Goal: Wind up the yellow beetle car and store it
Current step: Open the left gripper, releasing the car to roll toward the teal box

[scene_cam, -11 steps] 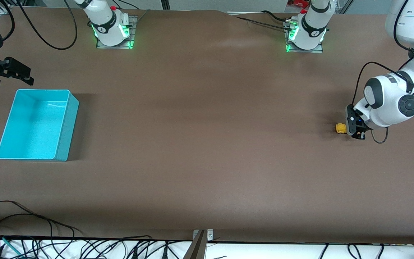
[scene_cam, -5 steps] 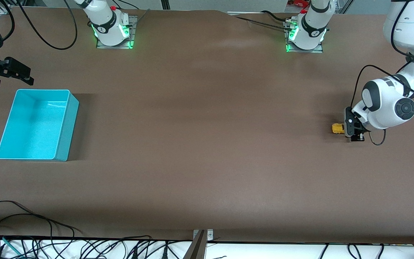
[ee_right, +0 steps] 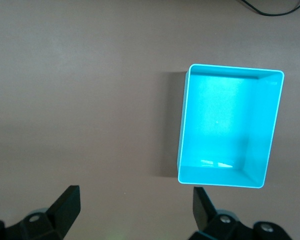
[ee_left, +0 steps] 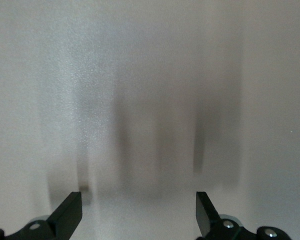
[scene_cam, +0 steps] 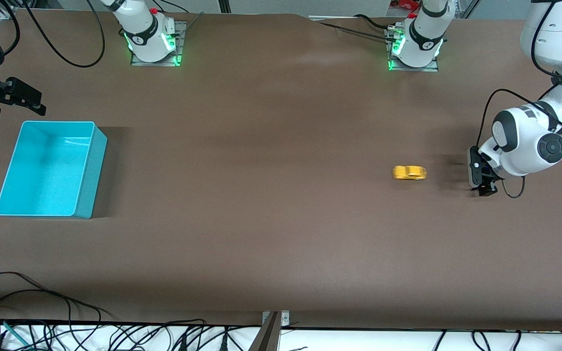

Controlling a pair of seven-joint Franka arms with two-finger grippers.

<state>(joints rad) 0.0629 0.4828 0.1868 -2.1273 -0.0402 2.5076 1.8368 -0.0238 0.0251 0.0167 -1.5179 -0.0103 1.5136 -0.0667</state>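
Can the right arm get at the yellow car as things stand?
Probably not: the right gripper hangs open beside the turquoise bin, while the yellow beetle car sits toward the left arm's end, close to the open left gripper.

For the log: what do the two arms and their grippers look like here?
Both arms are glossy white with dark grey joint rings and black cables along them; their bases glow green. The left gripper is black with flat black fingers. The right gripper is black too, with matching fingers.
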